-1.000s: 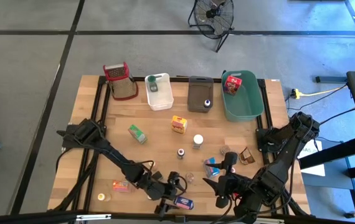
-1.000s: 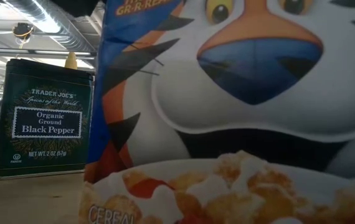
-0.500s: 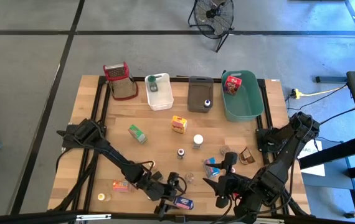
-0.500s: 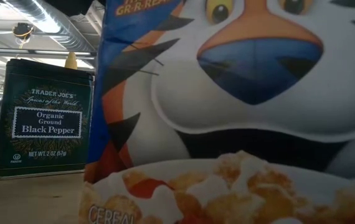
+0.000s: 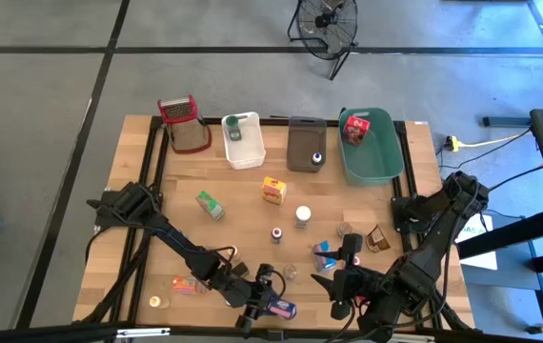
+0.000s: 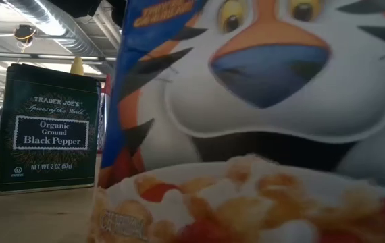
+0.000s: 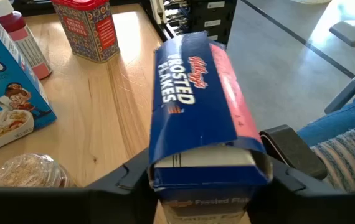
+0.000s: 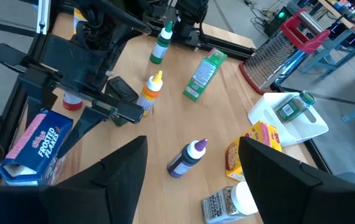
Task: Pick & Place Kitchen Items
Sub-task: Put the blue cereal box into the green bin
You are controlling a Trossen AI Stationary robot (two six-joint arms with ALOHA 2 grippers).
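Two arms of mine reach over the table (image 5: pixel 138 191) from its left and right sides. My left gripper (image 5: pixel 264 303) sits on the blue cereal box (image 5: pixel 279 309), and my right gripper (image 5: pixel 348 278) hangs apart from it on the far side, nothing between its spread fingers.

Level with the tabletop, the cereal box (image 6: pixel 260 121) fills most of the sight, tilted, with a dark green pepper tin (image 6: pixel 47 128) standing beside it.

From my left wrist, my two fingers (image 7: pixel 134 180) press the box (image 7: pixel 196 106) from both sides, gripping its near end. Beyond it stands a red tin (image 7: pixel 87 28).

From my right wrist, my open fingers (image 8: pixel 118 168) frame a purple-capped bottle (image 8: pixel 187 157); the gripped box (image 8: pixel 34 146) lies off to one side.
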